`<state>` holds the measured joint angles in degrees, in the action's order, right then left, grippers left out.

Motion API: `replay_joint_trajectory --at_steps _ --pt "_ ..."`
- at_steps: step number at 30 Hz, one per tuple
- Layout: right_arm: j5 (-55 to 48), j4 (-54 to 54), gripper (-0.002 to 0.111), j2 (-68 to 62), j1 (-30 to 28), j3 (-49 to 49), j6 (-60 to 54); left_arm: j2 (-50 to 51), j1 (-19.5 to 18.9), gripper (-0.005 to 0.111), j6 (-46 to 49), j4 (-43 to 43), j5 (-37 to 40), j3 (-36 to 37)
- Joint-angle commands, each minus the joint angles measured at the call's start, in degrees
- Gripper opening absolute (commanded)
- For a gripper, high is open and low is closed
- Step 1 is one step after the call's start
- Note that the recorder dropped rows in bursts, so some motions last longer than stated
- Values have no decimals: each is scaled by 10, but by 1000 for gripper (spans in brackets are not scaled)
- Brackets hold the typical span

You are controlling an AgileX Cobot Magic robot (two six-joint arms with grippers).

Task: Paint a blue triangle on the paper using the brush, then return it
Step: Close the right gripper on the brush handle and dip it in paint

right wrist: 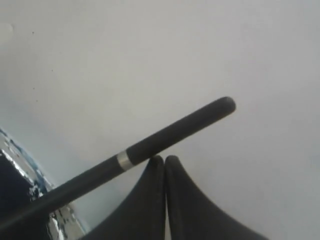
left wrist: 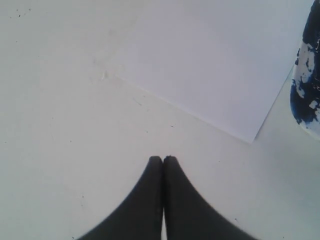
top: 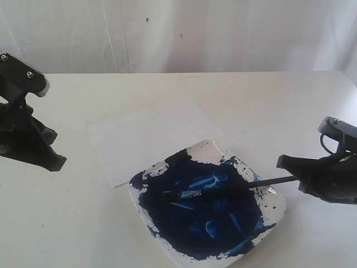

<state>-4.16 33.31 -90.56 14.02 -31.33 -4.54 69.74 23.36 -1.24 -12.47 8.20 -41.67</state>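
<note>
The white paper [top: 156, 139] lies blank behind the plate, and no blue triangle shows on it. The brush [top: 240, 186] rests across the square white plate [top: 273, 207], its bristles in the dark blue paint pool [top: 206, 218] and its black handle jutting over the right rim. My right gripper [top: 281, 162] is shut and empty, hovering at the handle's end. In the right wrist view the brush [right wrist: 165, 135] passes just beyond the closed tips of that gripper [right wrist: 164, 159], not between them. My left gripper [top: 56, 163] is shut over bare table left of the paper [left wrist: 215, 65].
A white curtain hangs behind the white table [top: 268, 100]. The left wrist view catches the plate's paint-smeared edge [left wrist: 307, 75] beside the paper's corner. Bare tabletop lies between the left gripper [left wrist: 162, 159] and the paper.
</note>
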Motion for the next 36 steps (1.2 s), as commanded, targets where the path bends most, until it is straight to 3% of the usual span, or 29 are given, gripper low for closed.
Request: replay_joint_trajectory --at_steps 1,7,17,22,28,36 --pt "11 -1 0 -27 2 -33 1 -1 4 0 0 5 -7 3" --pt "12 -1 0 -69 2 -89 2 -1 4 0 0 5 -12 3" --pt "-58 8 1 -71 2 -126 116 -1 4 0 0 5 -12 3" --pt "-82 38 17 -71 2 -126 203 -1 4 0 0 5 -12 3" --pt "-89 126 39 -71 2 -126 202 -1 4 0 0 5 -12 3" --pt "-85 187 41 -71 2 -126 202 -1 4 0 0 5 -12 3"
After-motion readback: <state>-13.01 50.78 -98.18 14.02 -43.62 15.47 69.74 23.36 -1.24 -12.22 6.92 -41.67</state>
